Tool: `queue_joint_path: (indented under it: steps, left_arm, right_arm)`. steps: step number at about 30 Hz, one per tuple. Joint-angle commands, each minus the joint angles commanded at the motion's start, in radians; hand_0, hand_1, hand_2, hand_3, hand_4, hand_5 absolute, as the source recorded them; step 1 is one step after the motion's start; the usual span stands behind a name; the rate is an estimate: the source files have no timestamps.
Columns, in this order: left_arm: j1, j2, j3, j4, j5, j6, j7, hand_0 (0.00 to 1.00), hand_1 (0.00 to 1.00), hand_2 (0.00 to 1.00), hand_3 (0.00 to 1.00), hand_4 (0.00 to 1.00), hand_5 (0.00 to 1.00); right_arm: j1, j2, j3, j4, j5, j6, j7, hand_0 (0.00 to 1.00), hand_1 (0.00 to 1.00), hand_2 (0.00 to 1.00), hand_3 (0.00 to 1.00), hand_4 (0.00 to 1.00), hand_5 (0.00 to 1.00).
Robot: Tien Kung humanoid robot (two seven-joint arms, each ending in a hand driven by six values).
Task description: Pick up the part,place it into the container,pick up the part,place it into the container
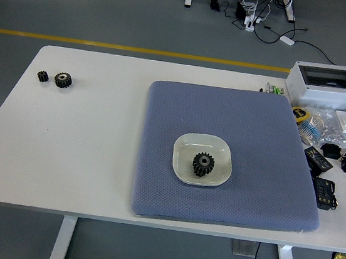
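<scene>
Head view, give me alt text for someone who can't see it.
A black gear lies in a shallow white dish on a blue-grey mat covering the right half of a white table. Two smaller gears sit side by side near the table's far left corner, and boxes and cables crowd its right edge. No robot arm is in view.

A black gear (203, 164) lies in a pale cream dish (185, 148) on a blue-grey textured mat (254, 133).

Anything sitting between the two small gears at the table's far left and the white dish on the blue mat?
Head view: only bare white table and blue mat separate the two small black gears from the white dish.
</scene>
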Motion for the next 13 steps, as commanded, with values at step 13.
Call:
queue_joint_path:
  steps: [13]
  left_arm:
    - [-0.005, -0.003, -0.005, 0.0, 0.001, -0.001, 0.0, 0.715, 0.697, 0.746, 0.614, 0.754, 0.696]
  right_arm:
    - [0.002, 0.002, 0.008, 0.0, 0.0, 0.002, 0.001, 0.793, 0.757, 0.802, 0.816, 0.998, 0.82]
